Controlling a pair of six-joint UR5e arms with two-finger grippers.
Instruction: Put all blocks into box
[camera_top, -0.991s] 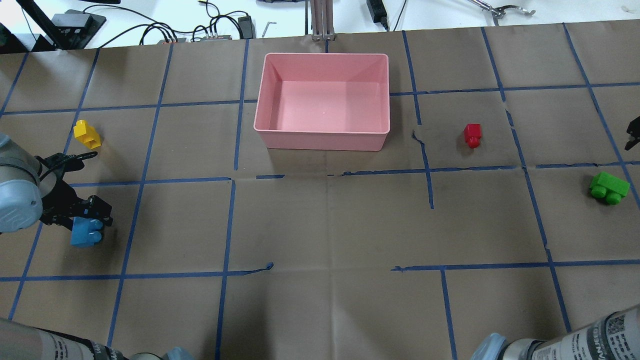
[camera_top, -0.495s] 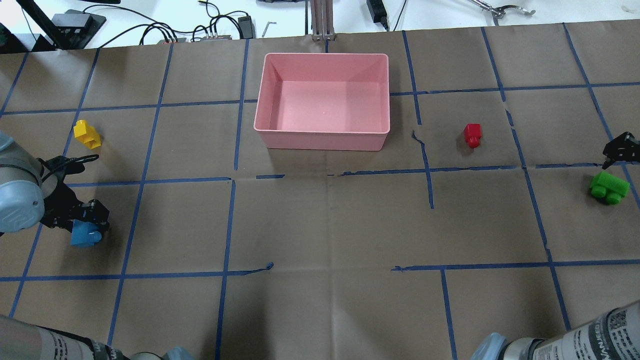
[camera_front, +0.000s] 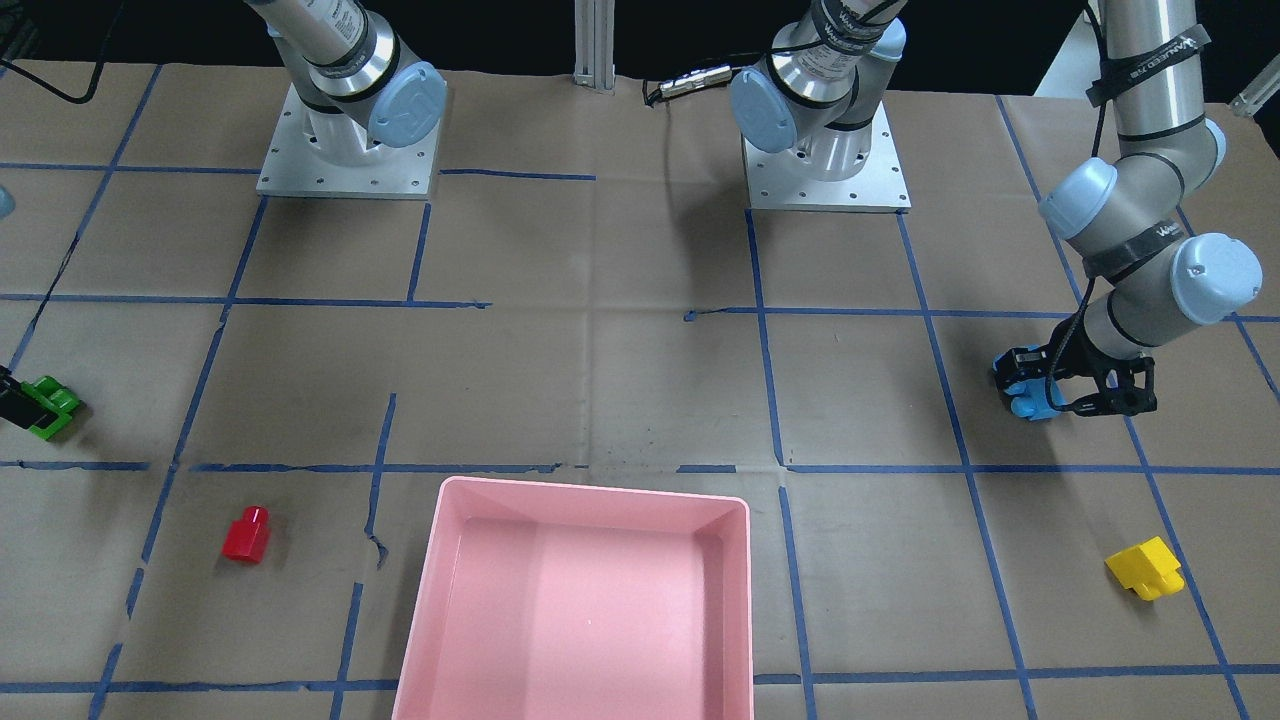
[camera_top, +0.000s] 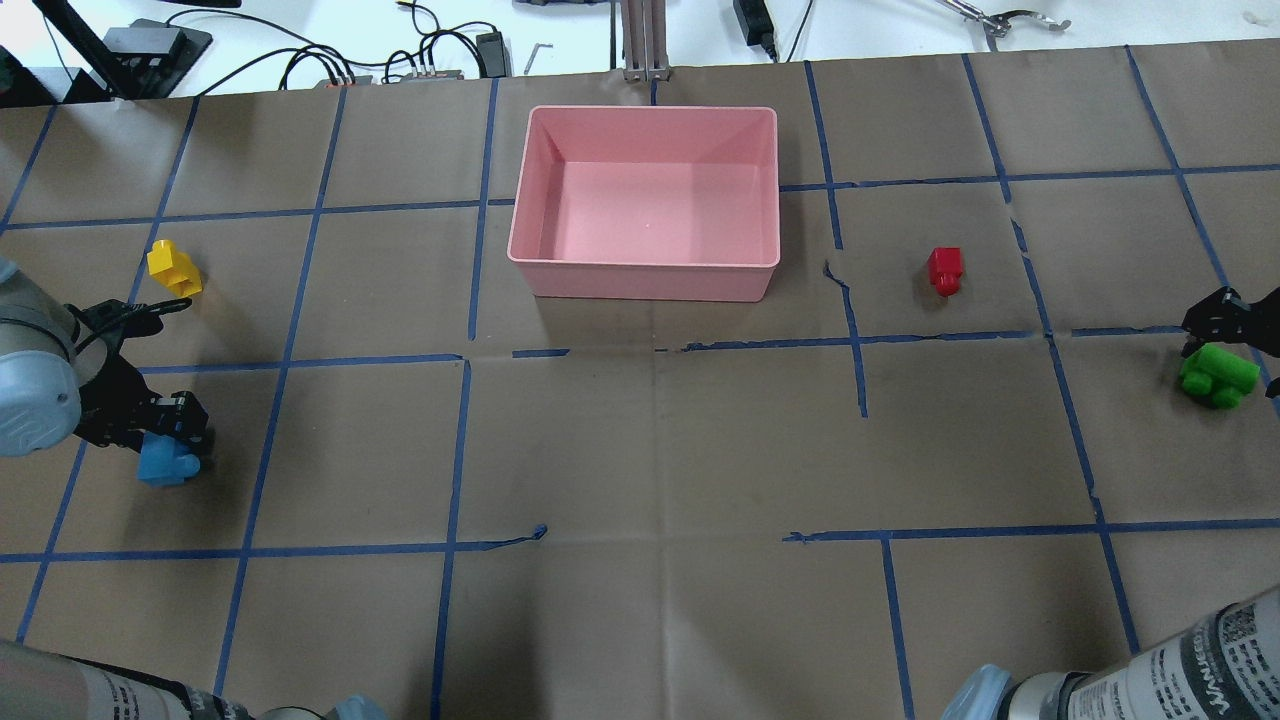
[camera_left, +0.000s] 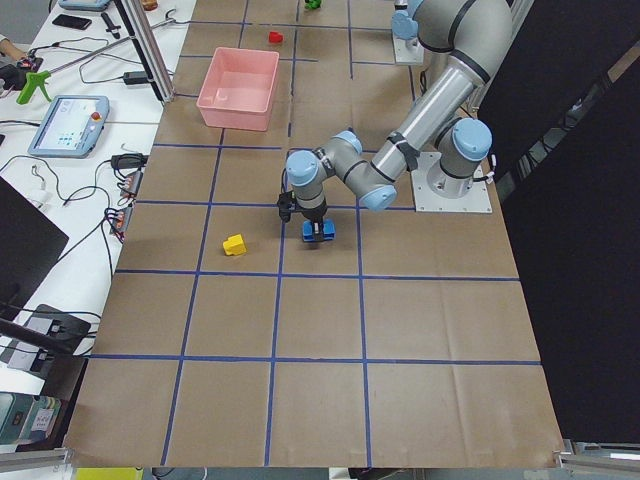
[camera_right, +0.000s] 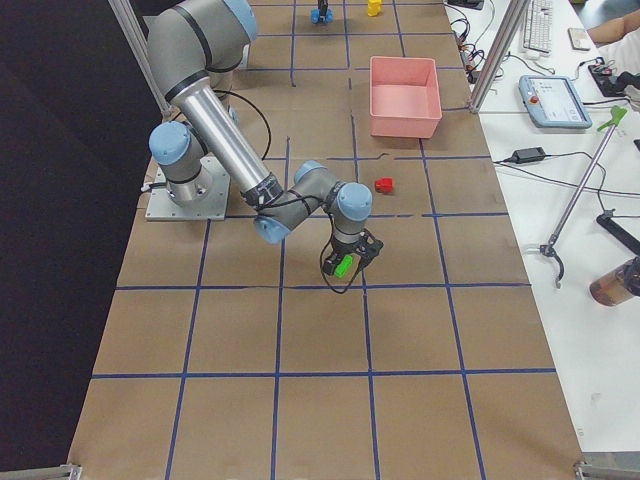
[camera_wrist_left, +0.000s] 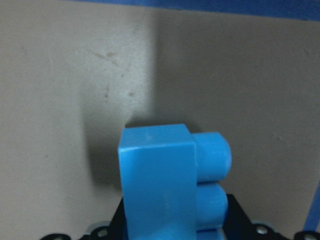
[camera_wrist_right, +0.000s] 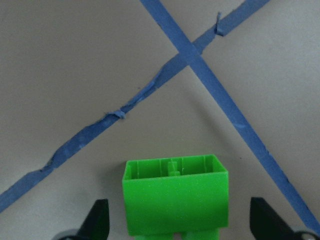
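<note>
While cables trail beyond, post stands near box.

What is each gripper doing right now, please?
Left gripper: closed on the blue block.
Right gripper: open, straddling the green block, not gripping.
</note>
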